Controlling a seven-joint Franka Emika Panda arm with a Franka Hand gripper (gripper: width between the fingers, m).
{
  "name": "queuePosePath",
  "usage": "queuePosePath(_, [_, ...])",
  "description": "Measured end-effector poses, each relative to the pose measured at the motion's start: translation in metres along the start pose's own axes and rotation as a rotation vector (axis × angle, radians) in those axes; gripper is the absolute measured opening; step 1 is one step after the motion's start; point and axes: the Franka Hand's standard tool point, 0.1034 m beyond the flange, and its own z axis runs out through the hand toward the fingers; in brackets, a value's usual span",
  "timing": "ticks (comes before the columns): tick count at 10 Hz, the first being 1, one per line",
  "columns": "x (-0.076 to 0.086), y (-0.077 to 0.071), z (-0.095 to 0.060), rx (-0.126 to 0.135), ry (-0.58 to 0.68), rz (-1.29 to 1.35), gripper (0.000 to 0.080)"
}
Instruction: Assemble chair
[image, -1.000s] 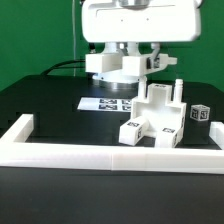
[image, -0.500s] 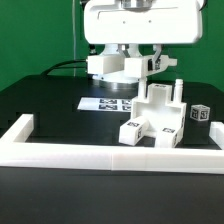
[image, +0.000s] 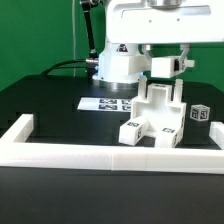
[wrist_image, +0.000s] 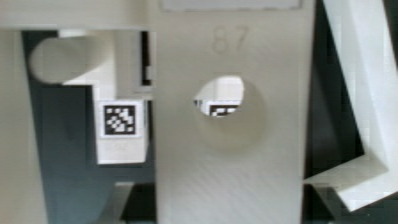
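The partly built chair (image: 155, 115), a chunky white block structure with tags, stands inside the front rail. My gripper (image: 166, 70) hangs just above its upright top. In the wrist view my gripper (wrist_image: 231, 205) is shut on a flat white chair slab (wrist_image: 214, 150) with a round hole (wrist_image: 222, 98), through which a tag shows. Beside the slab lies another white part with a tag (wrist_image: 119, 120). In the exterior view the held slab shows between the fingers.
A small tagged white cube (image: 200, 114) sits to the exterior view's right of the chair. The marker board (image: 103, 103) lies behind it on the black table. A long white border rail (image: 100, 156) runs along the front, with short arms at both ends.
The arm and hand have shifted to the exterior view's right, further over the chair. The grip stays shut.
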Motion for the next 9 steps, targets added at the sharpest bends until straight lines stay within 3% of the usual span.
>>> queuePosePath(9, [-0.0028,-0.0020,0.0070,-0.007,-0.008,0.025,0.0290])
